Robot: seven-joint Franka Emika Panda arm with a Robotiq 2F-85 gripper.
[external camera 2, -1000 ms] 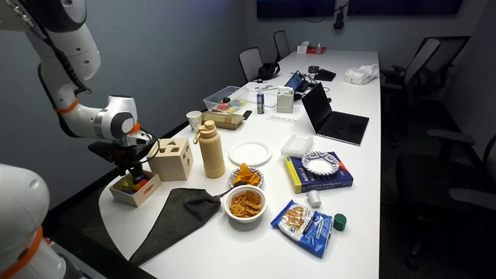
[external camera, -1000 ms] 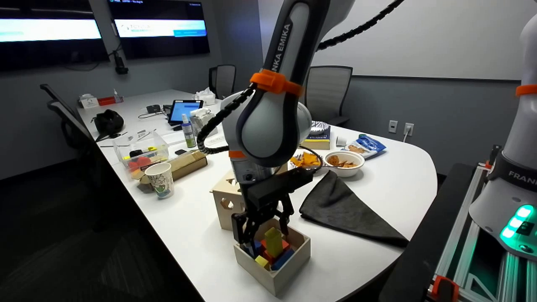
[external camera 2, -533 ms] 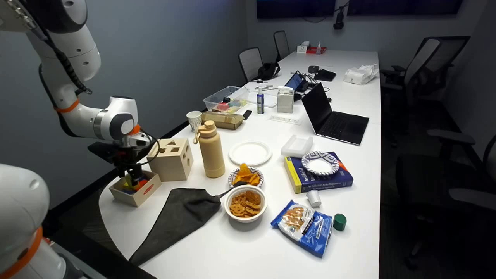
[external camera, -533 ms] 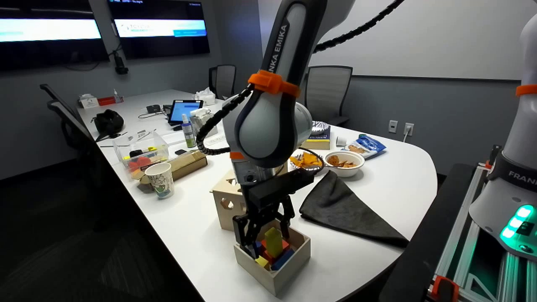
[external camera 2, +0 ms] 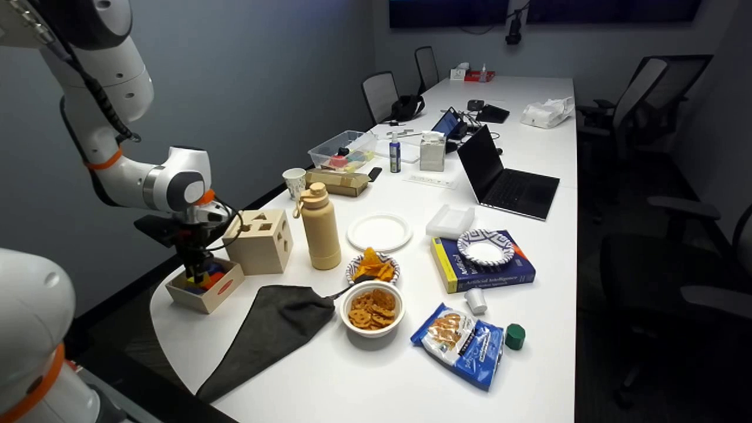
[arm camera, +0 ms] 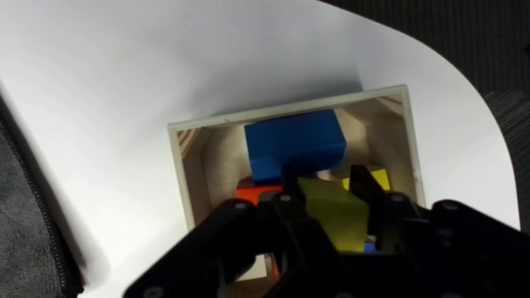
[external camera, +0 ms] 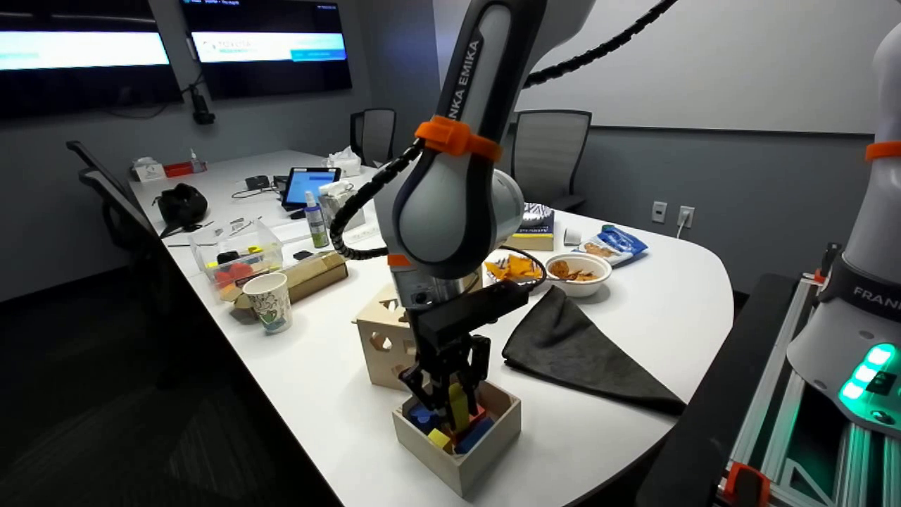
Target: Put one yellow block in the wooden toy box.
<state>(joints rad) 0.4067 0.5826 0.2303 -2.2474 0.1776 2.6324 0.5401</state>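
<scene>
A tall yellow block (arm camera: 339,213) stands in the shallow wooden tray (external camera: 422,451) among other coloured blocks. My gripper (arm camera: 325,176) reaches down into that tray, one finger on each side of the block, closing on it. In an exterior view the same yellow block (external camera: 458,408) shows partly behind the fingers. A smaller yellow block (arm camera: 381,179) lies in the tray beside the right-hand finger. Right behind the tray sits the wooden toy box (external camera 2: 254,251), a pale cube with cut-out holes; the arm covers part of it in an exterior view.
Inside the tray are a blue block (arm camera: 294,140) and a red block (arm camera: 253,193), close to the fingers. A dark grey cloth (external camera: 574,352) lies beside the tray. Near the toy box stand a tan bottle (external camera 2: 320,235) and a paper cup (external camera: 269,303); bowls of snacks (external camera 2: 372,308) are farther along.
My gripper's fingers were spread wide around the tall yellow block and are coming together on it. The arm has shifted only slightly; the block still stands in the tray.
</scene>
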